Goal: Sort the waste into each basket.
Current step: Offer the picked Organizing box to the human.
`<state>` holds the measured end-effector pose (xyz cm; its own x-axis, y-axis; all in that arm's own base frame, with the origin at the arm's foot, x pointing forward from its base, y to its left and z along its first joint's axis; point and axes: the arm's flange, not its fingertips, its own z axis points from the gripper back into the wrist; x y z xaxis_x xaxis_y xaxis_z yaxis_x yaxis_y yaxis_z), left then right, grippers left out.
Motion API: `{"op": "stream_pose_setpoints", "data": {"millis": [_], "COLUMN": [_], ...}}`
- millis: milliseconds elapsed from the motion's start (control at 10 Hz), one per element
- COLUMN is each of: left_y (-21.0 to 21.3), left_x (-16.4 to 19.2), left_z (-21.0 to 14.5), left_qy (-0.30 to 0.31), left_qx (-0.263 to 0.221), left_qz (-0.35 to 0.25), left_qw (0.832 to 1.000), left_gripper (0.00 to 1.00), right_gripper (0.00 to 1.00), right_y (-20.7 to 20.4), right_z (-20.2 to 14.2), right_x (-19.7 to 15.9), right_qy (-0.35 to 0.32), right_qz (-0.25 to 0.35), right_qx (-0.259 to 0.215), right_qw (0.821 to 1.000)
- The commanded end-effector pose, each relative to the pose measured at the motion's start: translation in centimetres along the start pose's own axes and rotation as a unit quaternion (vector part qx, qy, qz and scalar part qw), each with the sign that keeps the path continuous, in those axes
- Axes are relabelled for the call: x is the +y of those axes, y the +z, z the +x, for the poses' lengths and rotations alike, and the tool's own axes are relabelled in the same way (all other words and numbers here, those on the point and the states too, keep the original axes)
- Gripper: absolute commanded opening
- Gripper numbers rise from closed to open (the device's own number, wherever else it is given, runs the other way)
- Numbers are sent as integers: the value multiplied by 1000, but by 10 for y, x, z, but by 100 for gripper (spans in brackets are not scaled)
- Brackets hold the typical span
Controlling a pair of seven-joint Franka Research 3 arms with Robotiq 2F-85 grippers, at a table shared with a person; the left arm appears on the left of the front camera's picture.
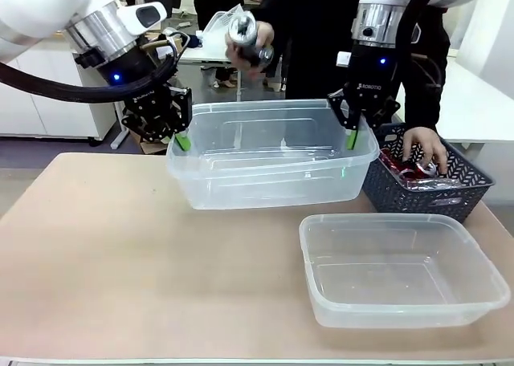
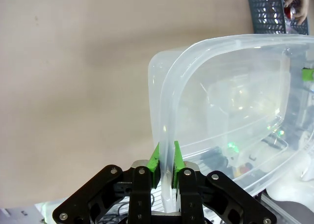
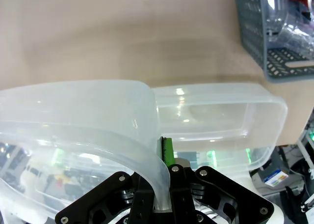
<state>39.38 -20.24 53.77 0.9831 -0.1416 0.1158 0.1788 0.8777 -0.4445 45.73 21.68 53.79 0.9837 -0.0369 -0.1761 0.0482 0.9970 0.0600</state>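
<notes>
A: Left claw (image 1: 183, 141), right claw (image 1: 352, 137): each pinched shut on an end wall of the far tub (image 1: 265, 181). Risks?
B: Thin wall slipping from one pinch; tub tips, clips the lattice basket (image 1: 426, 197) just beside.
A: Lie?
B: Mouth up, long axis left-right across tabletop (image 1: 104, 254), behind second tub (image 1: 385, 221).

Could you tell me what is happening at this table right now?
Both arms grip one clear tub by its rim: the left gripper at one end, the right gripper at the other. The second clear tub sits nearer the robot, empty. Across the table, a person holds up a crushed can and reaches into the dark basket.
</notes>
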Motion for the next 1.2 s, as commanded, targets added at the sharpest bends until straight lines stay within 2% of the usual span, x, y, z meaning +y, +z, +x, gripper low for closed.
{"op": "stream_pose_setpoints", "data": {"millis": [0,1100], "left_y": [5,5], "left_x": [-2,-2], "left_z": [-4,-4], "left_qy": [-11,-11], "left_qx": [-3,-3], "left_qz": [-3,-3], "left_qw": [1000,1000], "left_gripper": [8,8], "right_gripper": [3,3], "right_y": [-3,-3], "right_z": [-2,-2], "right_x": [-2,-2], "right_qy": [-15,-15], "right_qz": [-8,-8], "right_qx": [-3,-3], "right_qw": [1000,1000]}}
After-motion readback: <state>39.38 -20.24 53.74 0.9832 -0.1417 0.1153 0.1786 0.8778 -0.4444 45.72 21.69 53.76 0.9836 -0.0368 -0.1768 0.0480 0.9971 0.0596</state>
